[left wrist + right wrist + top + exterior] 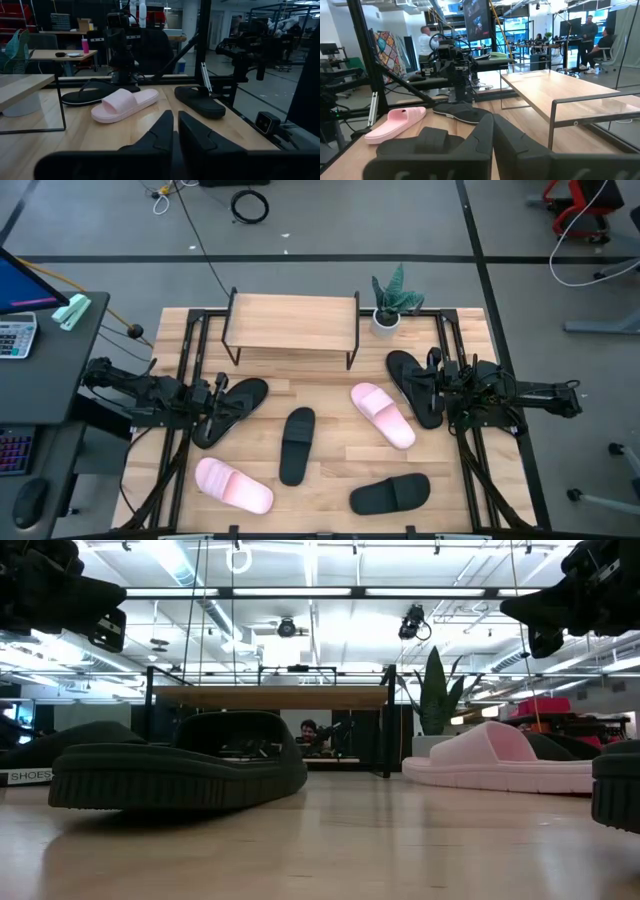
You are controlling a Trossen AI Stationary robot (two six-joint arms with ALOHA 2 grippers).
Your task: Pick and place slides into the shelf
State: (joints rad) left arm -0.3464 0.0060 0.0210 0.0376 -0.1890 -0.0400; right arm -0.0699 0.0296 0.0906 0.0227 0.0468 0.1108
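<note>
Four slides and two flip-flops lie loose on the bench and the shelf (292,320) at its back edge carries nothing.

The left gripper (218,393) hangs near the left edge, above a black flip-flop (232,409), its fingers (162,131) nearly together and holding nothing. The right gripper (438,383) hangs near the right edge over the other black flip-flop (414,385), jaws clenched on nothing. A pink slide (382,415) lies just beside that flip-flop, toward the middle of the bench. One black slide (297,444) lies at the centre, in front of the shelf. The second pink slide (233,485) sits near the front left corner, and the second black slide (390,494) lies by the front edge, right of centre. A potted plant (390,302) stands at the shelf's right end.
</note>
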